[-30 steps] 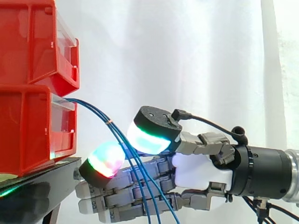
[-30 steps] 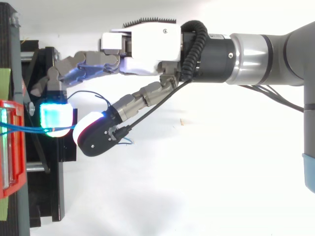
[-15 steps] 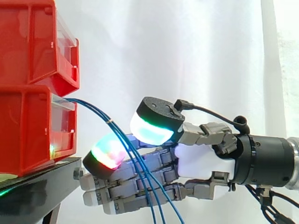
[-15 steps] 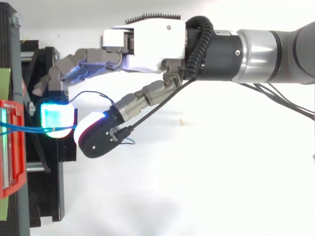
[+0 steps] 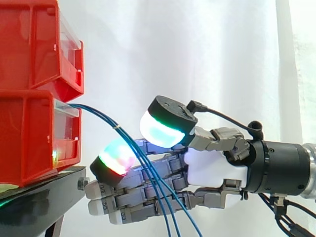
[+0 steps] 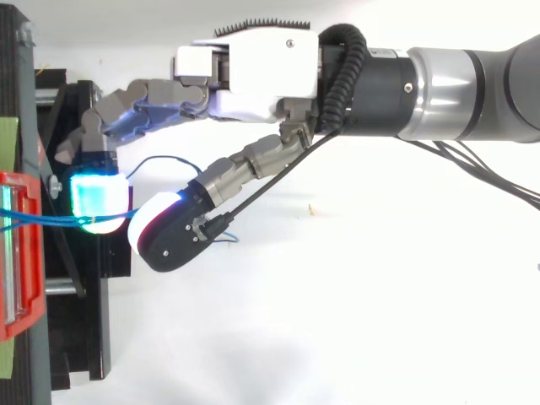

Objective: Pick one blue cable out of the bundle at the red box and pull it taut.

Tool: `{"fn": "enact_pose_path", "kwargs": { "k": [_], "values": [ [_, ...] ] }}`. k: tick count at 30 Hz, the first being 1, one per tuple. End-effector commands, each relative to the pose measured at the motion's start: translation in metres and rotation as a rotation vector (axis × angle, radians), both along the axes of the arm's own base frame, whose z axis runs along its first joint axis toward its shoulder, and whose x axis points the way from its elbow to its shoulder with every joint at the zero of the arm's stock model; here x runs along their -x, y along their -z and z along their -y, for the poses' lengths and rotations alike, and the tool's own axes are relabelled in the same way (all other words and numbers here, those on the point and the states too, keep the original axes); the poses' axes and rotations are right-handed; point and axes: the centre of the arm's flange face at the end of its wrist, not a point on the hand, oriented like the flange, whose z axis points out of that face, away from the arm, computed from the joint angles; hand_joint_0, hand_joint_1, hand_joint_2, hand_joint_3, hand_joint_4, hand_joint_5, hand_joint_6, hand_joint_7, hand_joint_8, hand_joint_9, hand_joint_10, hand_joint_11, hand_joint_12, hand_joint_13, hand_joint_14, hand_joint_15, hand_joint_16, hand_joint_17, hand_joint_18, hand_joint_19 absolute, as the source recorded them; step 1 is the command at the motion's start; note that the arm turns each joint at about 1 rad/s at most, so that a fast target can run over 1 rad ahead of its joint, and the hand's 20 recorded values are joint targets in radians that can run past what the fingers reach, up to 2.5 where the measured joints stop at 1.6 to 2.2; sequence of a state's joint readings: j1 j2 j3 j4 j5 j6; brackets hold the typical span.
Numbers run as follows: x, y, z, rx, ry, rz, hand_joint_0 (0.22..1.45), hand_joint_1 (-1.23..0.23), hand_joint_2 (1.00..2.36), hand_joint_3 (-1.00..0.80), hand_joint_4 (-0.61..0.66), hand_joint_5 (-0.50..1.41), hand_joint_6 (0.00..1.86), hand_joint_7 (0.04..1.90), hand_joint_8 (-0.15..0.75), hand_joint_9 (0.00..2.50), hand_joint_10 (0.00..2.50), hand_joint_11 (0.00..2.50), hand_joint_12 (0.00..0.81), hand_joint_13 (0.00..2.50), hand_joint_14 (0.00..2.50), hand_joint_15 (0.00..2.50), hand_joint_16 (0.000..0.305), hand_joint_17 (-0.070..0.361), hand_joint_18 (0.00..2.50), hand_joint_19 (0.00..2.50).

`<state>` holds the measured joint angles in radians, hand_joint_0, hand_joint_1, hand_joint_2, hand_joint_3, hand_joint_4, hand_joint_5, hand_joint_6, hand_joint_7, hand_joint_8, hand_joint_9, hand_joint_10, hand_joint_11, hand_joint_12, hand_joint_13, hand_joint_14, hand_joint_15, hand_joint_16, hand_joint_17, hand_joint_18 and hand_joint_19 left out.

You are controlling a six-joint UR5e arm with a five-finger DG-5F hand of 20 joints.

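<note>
Several thin blue cables (image 5: 106, 121) come out of the lower red box (image 5: 29, 133) and sag down to the right across my hand (image 5: 212, 170). The thumb's green-white pad (image 5: 165, 131) is above them and a finger's red-green pad (image 5: 116, 157) is below and to the left, with the cables running between the two. From above, a blue cable (image 6: 42, 222) runs nearly straight from the red box (image 6: 17, 253) into the spot where the cyan-glowing pad (image 6: 97, 198) meets the thumb pad (image 6: 160, 228). There my hand (image 6: 253, 76) is pinched on it. The other fingers lie nearly straight under the cables.
A second red bin (image 5: 34, 44) sits on top of the lower one. Both rest on a black stand (image 5: 44, 190) whose edge is just left of the fingertips. A loose loop of blue cable (image 6: 156, 162) lies behind the pads. A white curtain hangs behind.
My hand has risen a little and shifted slightly right. The thumb pad has lifted with it, and the lower ends of the cables have swung a little to the right.
</note>
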<state>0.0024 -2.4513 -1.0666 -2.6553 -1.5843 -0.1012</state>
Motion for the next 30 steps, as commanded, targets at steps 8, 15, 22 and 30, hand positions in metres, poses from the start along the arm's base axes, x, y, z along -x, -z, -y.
{"fn": "enact_pose_path", "kwargs": {
  "k": [8,15,22,30],
  "values": [
    [-0.001,-0.003,0.002,0.0,0.004,0.0,0.61,-0.74,1.01,-0.34,0.16,-0.15,0.74,0.98,0.293,0.44,0.0,0.13,0.341,0.32,0.0,0.13,0.054,0.121,0.17,0.12],
    [-0.003,-0.01,0.002,0.005,0.003,-0.016,0.62,-0.75,1.01,-0.23,0.16,-0.19,0.86,0.87,0.294,0.44,0.0,0.16,0.34,0.32,0.0,0.14,0.054,0.121,0.18,0.13],
    [-0.003,-0.014,0.001,0.008,0.001,-0.032,0.64,-0.8,1.01,-0.24,0.15,-0.2,0.89,0.81,0.297,0.44,0.0,0.18,0.345,0.33,0.0,0.13,0.054,0.123,0.21,0.11],
    [-0.001,-0.023,0.001,0.009,0.001,-0.038,0.65,-0.84,1.01,-0.29,0.16,-0.2,0.9,0.83,0.301,0.45,0.0,0.2,0.348,0.34,0.0,0.13,0.055,0.123,0.23,0.11]
  ]
}}
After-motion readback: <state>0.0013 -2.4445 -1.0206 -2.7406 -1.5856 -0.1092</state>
